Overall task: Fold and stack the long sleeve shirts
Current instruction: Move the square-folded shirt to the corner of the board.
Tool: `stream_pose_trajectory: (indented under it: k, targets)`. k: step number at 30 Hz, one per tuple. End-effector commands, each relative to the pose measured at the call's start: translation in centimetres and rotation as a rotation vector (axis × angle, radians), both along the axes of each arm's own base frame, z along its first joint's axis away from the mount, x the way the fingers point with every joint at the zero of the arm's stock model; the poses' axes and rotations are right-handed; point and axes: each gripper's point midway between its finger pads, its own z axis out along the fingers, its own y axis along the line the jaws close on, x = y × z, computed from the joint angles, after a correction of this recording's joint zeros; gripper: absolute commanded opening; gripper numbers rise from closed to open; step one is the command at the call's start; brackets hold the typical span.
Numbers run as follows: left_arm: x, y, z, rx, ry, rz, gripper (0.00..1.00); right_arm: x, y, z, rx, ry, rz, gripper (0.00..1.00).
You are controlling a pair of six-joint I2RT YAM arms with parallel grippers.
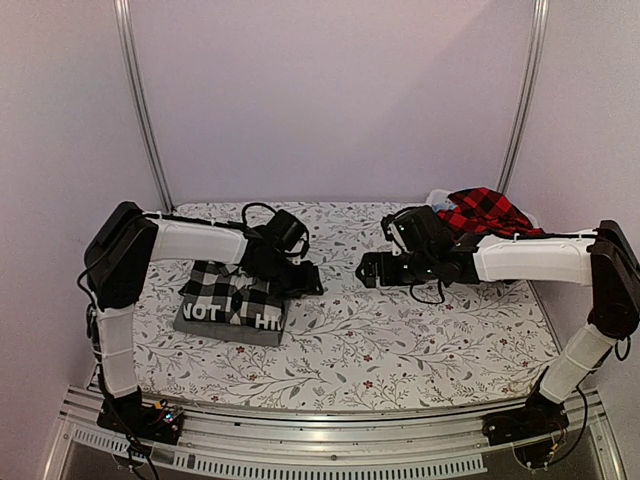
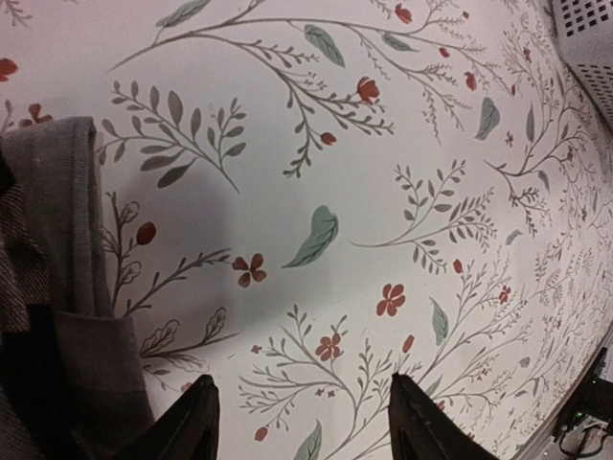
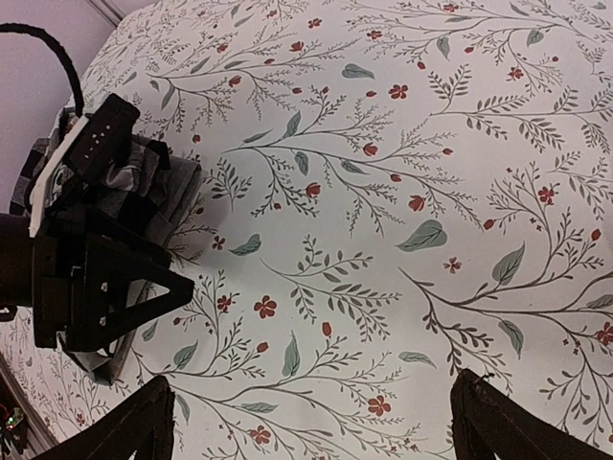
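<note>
A black-and-white check shirt with white lettering lies folded on top of a folded grey shirt at the table's left. The grey shirt's edge fills the left side of the left wrist view. A red-and-black check shirt lies crumpled in the white basket at the back right. My left gripper hovers just right of the stack, open and empty. My right gripper faces it over mid-table, wide open with only tablecloth between its fingers.
The floral tablecloth covers the whole table. The basket's perforated wall shows at the top right of the left wrist view. The left arm and the folded stack sit at the left of the right wrist view.
</note>
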Motion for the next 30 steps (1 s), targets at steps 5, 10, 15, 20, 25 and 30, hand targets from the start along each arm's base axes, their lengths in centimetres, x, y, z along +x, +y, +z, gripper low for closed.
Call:
stream_pose_trajectory:
  k: [5, 10, 15, 20, 25, 30]
  targets:
    - [1.7, 1.6, -3.3, 0.119, -0.007, 0.056, 0.6, 0.4, -0.1, 0.8, 0.027, -0.018, -0.017, 0.99]
    - [2.7, 5.0, -3.6, 0.133, -0.026, 0.173, 0.6, 0.4, -0.2, 0.7, 0.029, -0.017, -0.024, 0.99]
    - [3.2, 9.2, -3.4, 0.113, -0.038, 0.282, 0.6, 0.5, 0.1, 0.6, 0.039, -0.013, -0.02, 0.99]
    - [3.0, 13.0, -3.7, 0.112, -0.027, 0.35, 0.6, 0.6, 0.5, 0.0, 0.037, 0.003, -0.011, 0.99]
    - [1.7, 16.2, -3.7, 0.114, -0.01, 0.392, 0.59, 0.5, 0.5, -0.3, 0.035, 0.011, -0.008, 0.99]
    - [0.0, 19.0, -3.4, 0.124, 0.004, 0.414, 0.6, 0.4, 0.4, -0.6, 0.031, 0.015, -0.011, 0.99]
